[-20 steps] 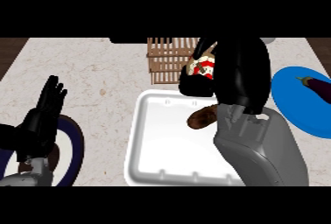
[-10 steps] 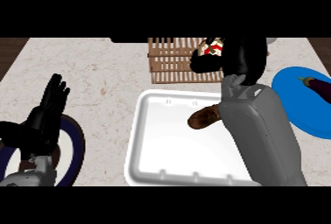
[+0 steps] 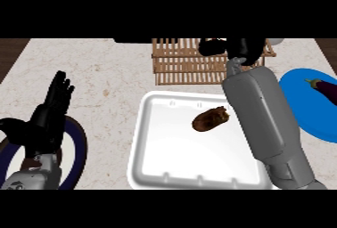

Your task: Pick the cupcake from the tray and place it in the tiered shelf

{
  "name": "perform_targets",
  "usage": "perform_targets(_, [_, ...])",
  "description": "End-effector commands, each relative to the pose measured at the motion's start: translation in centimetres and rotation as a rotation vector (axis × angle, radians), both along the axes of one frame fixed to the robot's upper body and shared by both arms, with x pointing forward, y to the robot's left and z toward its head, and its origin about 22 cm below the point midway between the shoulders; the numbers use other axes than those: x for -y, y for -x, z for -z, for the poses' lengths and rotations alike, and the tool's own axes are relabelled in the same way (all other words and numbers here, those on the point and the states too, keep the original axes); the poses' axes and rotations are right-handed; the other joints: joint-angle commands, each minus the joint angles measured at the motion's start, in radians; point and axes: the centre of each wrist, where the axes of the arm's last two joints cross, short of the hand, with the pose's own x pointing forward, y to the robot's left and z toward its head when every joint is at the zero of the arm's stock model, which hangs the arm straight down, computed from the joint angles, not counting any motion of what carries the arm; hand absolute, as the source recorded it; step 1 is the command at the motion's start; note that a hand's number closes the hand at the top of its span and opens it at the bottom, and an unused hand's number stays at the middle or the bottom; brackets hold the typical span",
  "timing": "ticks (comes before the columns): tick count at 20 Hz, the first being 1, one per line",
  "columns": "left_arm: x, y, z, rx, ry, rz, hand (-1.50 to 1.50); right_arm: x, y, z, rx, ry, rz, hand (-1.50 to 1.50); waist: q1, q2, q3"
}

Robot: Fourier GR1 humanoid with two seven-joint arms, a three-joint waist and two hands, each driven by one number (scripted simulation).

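My right hand is at the far edge of the view, above the wooden slatted tiered shelf. Its fingers are curled, and the cupcake it carried in the earlier frames is hidden inside them. The grey right forearm runs up over the right side of the white tray. A brown lump of food lies in the tray, just left of the forearm. My left hand rests open at the left, fingers up.
A blue plate with an eggplant sits at the right edge. A dark blue plate rim lies under my left forearm. Bare counter lies between the left hand and the tray.
My right hand has carried the cupcake away from the tray to above the shelf. The cupcake's red and white top no longer shows. The left hand has moved slightly.
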Motion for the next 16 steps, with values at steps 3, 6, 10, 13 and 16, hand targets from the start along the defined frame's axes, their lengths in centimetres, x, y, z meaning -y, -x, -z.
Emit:
perform_targets(3, [-0.6, 0.1, -0.1, 0.002, 0.001, 0.013, 0.00, 1.3, -2.2, 1.5, 0.054, -0.109, 0.066, 1.50, 0.007, 0.003, 0.000])
perform_targets(6, [-0.8, -0.5, 1.2, -0.002, 0.006, 0.016, 0.00, 0.8, -3.2, 1.6, -0.003, -0.176, 0.027, -1.50, 0.004, 0.003, 0.000])
perform_targets(10, [0.8, 0.4, 0.0, 0.009, 0.000, 0.001, 0.00, 1.6, -4.4, 2.1, -0.045, -0.176, -0.007, -1.50, 0.005, 0.001, 0.000])
perform_targets(13, [-1.0, 1.1, 1.6, -0.003, -0.010, -0.004, 0.00, 1.7, -4.7, 2.3, -0.035, -0.201, -0.035, -1.50, 0.004, 0.001, 0.000])
perform_targets(16, [0.0, 0.3, 0.7, -0.007, -0.005, -0.003, 0.00, 1.5, -4.1, 2.3, 0.008, -0.207, -0.078, -1.50, -0.006, -0.003, 0.000])
